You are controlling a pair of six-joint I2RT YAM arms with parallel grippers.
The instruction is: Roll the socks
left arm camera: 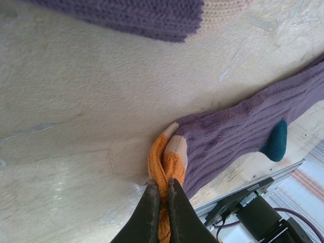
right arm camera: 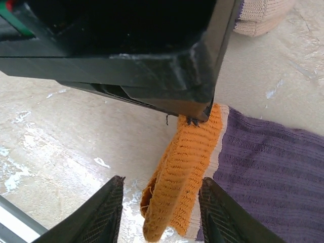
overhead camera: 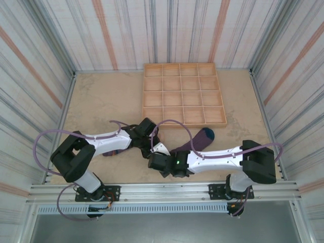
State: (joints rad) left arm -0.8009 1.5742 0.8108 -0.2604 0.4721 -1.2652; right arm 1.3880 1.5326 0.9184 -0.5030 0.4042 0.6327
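Note:
My left gripper [left arm camera: 163, 191] is shut on the orange cuff [left arm camera: 162, 164] of a purple striped sock [left arm camera: 238, 131] with a teal heel [left arm camera: 276, 144]; the cuff is pinched into a fold between the fingers. My right gripper [right arm camera: 162, 212] is open, its jaws standing on either side of the same orange cuff [right arm camera: 185, 167], which hangs down from the left gripper's black body [right arm camera: 126, 50]. From above, that sock [overhead camera: 195, 140] stretches right to a teal toe. The other sock [left arm camera: 142, 15], purple with a peach end [left arm camera: 223, 7], lies flat nearby, partly under the left arm [overhead camera: 114, 151].
A wooden tray [overhead camera: 185, 124] divided into several compartments stands at the back centre, just beyond the sock's toe. Striped walls close in the beige table on three sides. Both arms meet near the table's front middle, close to the metal rail at the near edge.

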